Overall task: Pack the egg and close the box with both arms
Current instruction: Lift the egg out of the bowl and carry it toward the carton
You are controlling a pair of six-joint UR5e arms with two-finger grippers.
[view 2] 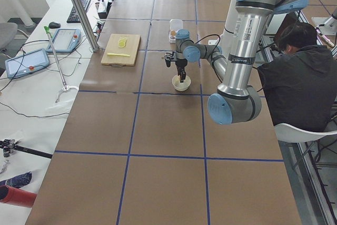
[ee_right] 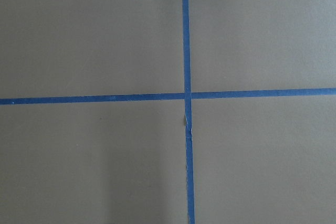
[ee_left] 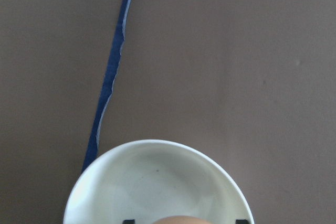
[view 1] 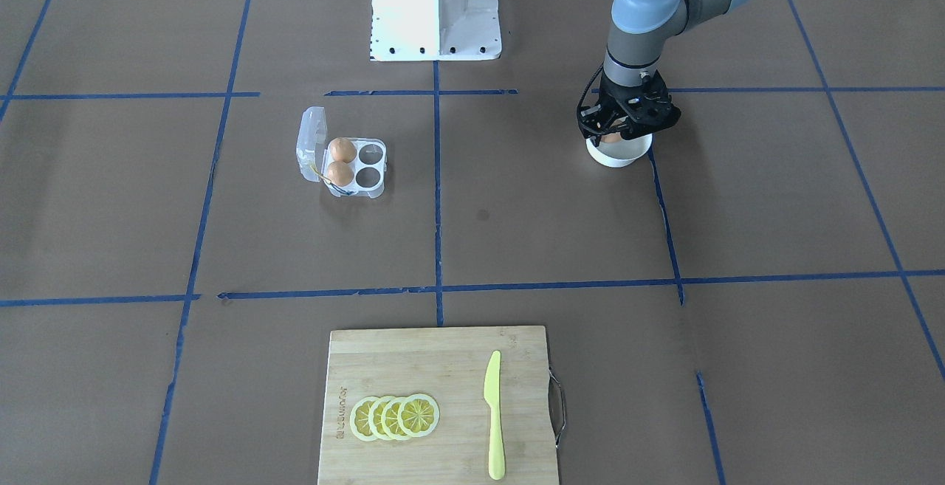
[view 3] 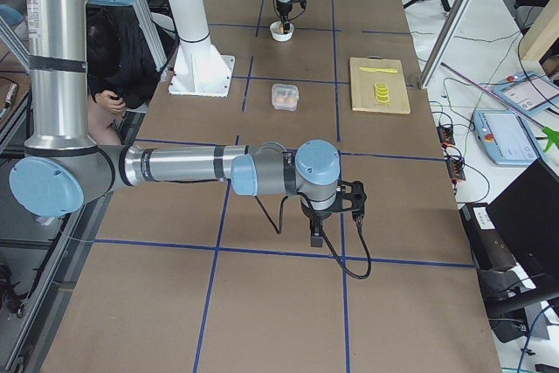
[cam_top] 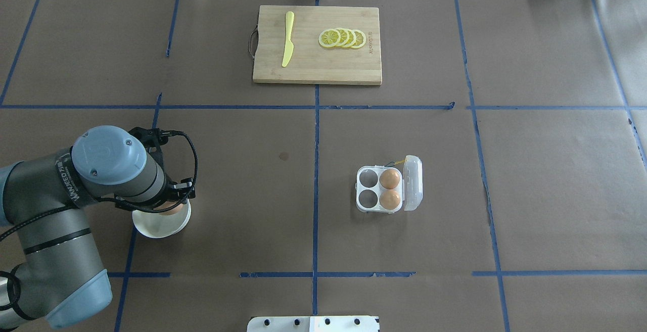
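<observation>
My left gripper (view 1: 619, 131) hangs over the white bowl (view 1: 624, 154), shut on a tan-orange egg (cam_top: 169, 209) held about level with the bowl's rim. In the left wrist view the egg's top (ee_left: 179, 219) shows between the two fingertips above the bowl (ee_left: 157, 182). The clear box (view 1: 347, 164) lies open, its lid upright. Two eggs (cam_top: 389, 179) fill the cups on the lid side; the other two cups are bare. My right gripper (view 3: 316, 238) shows only in the exterior right view, high over bare table far from the box. It is open.
A wooden cutting board (view 1: 439, 404) with lemon slices (view 1: 395, 417) and a yellow knife (view 1: 493, 415) lies at the table's far side. The white pedestal (view 1: 435, 9) stands by the robot. A seated person (view 2: 300, 88) is beside the table.
</observation>
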